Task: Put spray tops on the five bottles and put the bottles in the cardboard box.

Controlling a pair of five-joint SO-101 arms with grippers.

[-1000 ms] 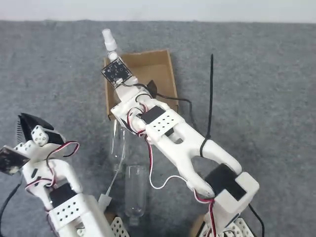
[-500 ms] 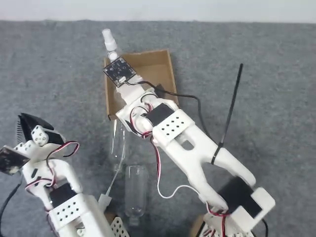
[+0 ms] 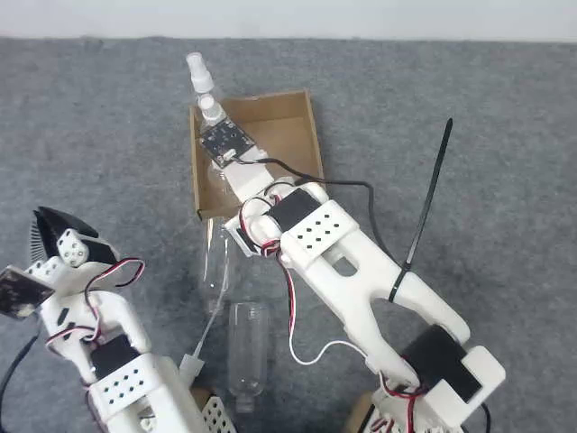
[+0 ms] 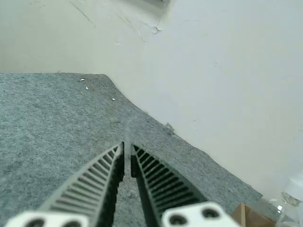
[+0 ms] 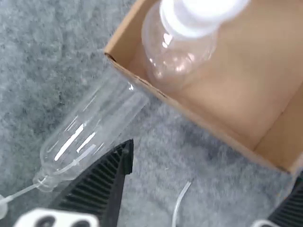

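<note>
Spray-topped bottle (image 3: pixel 213 111) upright in the far-left corner of the cardboard box (image 3: pixel 279 117). Second capped bottle (image 3: pixel 197 74) in front of it, also inside the box. Clear bottle (image 5: pixel 90 132) lying on the carpet (image 3: pixel 469 108) by the box. Right gripper (image 5: pixel 208 184) gaping wide, nothing in it, right above the box edge. Left gripper (image 4: pixel 127 158) pinched closed, empty, well off to the side.

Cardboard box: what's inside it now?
Two clear bottles with white spray tops stand along the left side of the cardboard box. The right arm covers part of its floor, hiding anything there.
</note>
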